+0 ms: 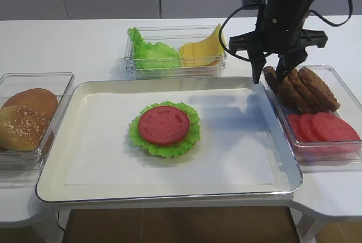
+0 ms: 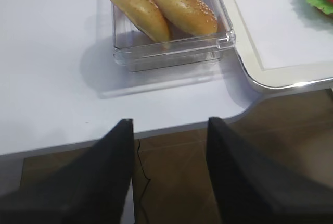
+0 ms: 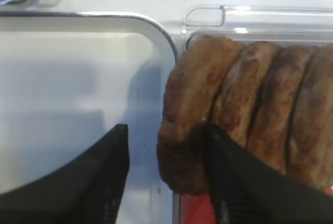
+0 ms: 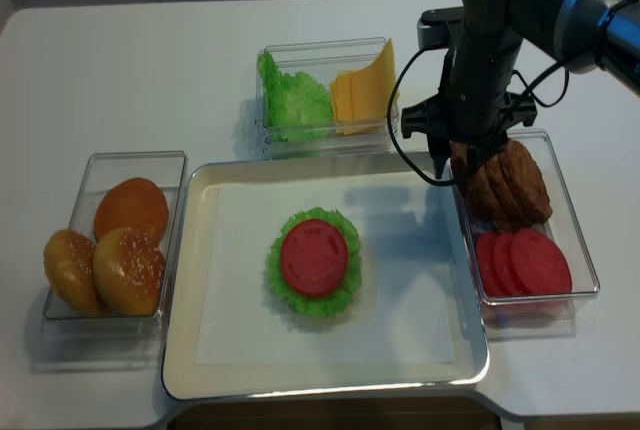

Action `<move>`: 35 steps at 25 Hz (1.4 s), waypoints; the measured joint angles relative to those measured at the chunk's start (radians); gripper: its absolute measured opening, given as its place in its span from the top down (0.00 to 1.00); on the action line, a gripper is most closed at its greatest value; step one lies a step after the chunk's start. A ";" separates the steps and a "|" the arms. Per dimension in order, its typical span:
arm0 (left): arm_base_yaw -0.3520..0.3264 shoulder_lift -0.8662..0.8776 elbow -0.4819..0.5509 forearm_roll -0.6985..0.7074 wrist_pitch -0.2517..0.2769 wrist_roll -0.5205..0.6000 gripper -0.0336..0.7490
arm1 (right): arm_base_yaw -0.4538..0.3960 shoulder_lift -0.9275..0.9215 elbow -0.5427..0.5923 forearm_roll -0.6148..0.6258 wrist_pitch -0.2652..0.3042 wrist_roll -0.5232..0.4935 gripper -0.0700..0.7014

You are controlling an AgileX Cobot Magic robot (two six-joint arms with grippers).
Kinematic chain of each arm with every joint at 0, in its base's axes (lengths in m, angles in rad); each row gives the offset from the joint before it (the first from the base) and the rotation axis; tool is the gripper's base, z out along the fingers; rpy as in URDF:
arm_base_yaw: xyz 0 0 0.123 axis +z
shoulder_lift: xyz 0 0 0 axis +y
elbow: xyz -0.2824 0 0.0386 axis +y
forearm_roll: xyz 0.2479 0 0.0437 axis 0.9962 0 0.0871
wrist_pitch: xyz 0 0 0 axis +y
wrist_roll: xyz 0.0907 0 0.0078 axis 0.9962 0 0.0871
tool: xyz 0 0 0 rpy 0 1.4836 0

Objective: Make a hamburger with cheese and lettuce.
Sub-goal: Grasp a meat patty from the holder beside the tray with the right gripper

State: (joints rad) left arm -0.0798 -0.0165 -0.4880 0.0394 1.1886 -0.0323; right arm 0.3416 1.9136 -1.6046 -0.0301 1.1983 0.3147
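On a white table, the exterior high view shows the hamburger (image 1: 164, 128) mid-tray (image 1: 85, 186), lettuce (image 1: 148, 52) and cheese (image 1: 202, 49) in the far bin, and the right gripper (image 1: 273, 70) spread over the patties (image 1: 302, 89). From the right wrist, its fingers (image 3: 237, 174) straddle the leftmost patty (image 3: 195, 109), unclosed. From the left wrist, the left gripper (image 2: 169, 130) hangs released near the buns (image 2: 161, 5).
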 joint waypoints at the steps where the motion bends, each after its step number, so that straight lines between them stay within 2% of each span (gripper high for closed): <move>1: 0.000 0.000 0.000 0.000 0.000 0.000 0.52 | 0.000 0.000 0.000 -0.004 0.000 0.000 0.43; 35: 0.000 0.000 0.000 0.000 0.000 0.000 0.52 | 0.002 0.006 0.000 -0.015 0.012 -0.002 0.43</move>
State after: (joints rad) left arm -0.0798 -0.0165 -0.4880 0.0394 1.1886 -0.0323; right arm 0.3439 1.9198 -1.6046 -0.0447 1.2106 0.3130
